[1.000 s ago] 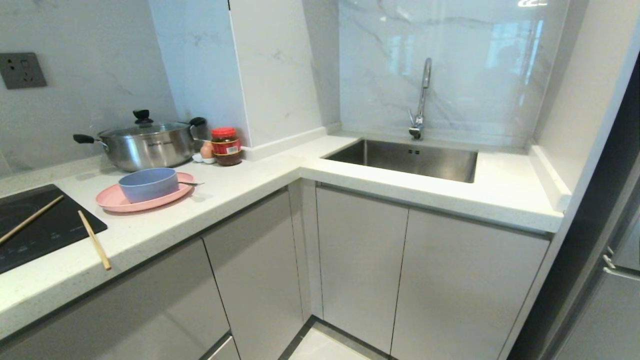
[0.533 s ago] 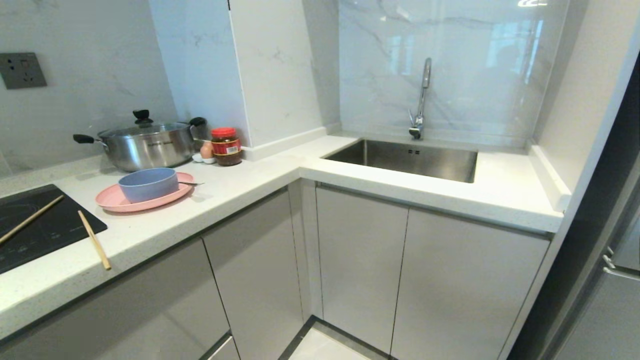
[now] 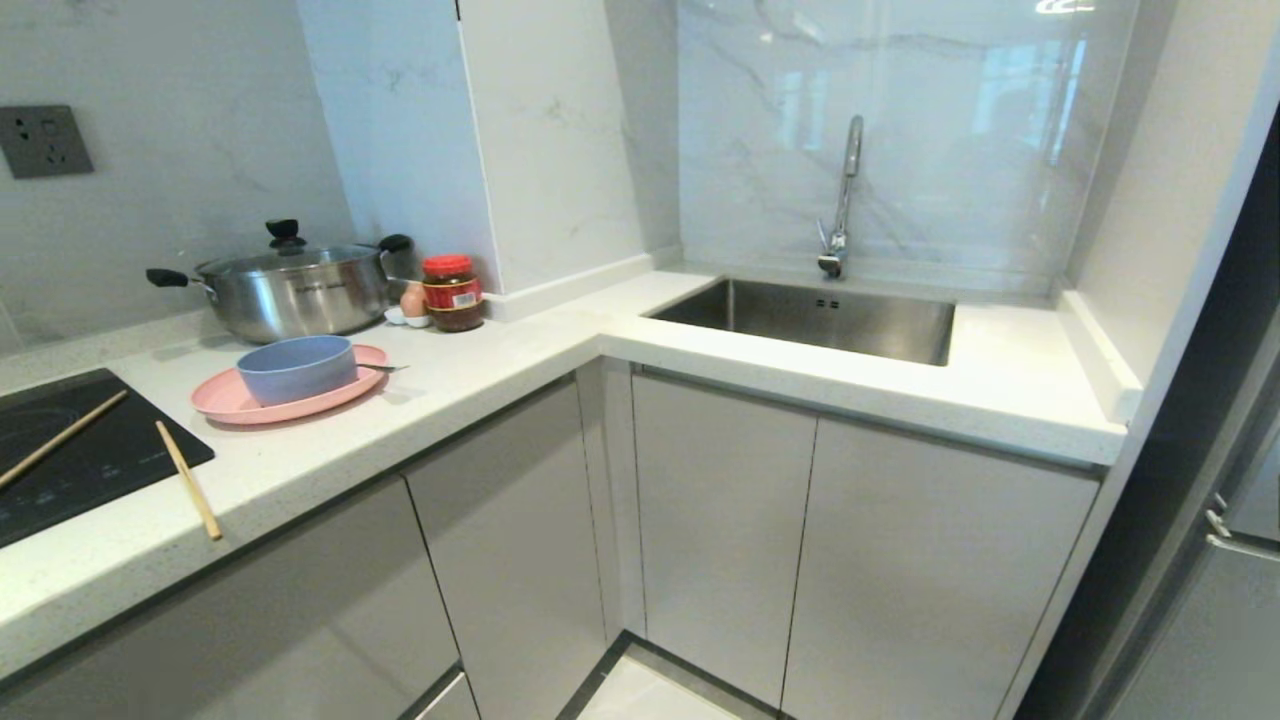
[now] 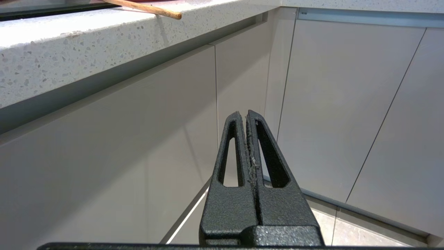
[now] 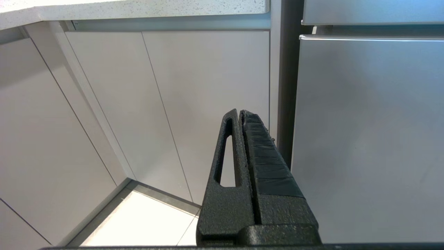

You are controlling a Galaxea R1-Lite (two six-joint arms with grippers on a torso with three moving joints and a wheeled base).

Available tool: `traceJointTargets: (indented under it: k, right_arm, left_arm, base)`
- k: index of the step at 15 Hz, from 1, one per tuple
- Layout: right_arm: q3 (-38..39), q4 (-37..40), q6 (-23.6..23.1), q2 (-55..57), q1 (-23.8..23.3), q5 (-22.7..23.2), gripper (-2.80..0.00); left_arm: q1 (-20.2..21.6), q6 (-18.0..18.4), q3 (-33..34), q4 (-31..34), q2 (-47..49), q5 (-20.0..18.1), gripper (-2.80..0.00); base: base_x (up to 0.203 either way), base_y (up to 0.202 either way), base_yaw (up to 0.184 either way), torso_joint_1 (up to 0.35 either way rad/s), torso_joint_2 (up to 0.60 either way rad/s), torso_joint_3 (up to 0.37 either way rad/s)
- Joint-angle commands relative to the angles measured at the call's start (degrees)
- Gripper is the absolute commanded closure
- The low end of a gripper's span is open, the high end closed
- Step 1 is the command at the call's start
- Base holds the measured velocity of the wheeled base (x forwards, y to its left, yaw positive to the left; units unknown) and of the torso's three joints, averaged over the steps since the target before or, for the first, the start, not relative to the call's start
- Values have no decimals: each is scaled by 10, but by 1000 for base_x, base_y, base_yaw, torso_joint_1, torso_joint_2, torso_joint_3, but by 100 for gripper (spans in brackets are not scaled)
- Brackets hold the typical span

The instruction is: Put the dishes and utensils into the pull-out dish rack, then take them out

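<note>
One chopstick (image 3: 52, 442) cut off.

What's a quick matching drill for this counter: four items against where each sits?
Items:
1. blue bowl
2. chopstick
3. red-lidded jar
4. faucet

Places:
A. behind the sink
B. on the pink plate
C. right of the steel pot, by the wall
D. across the black cooktop edge onto the white counter

Pairs: 1-B, 2-D, 3-C, 4-A
</note>
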Motion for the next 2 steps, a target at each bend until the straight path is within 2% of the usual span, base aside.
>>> traceJointTargets:
  k: [1,2]
  right_arm:
    - [0,0,0,-2,0,0,0]
    - [0,0,0,-2,0,0,0]
  left_arm:
    - [0,0,0,0,1,0,0]
    - [0,0,0,0,2,0,0]
  base:
    - [0,0,0,0,0,0]
    - [0,0,0,0,0,0]
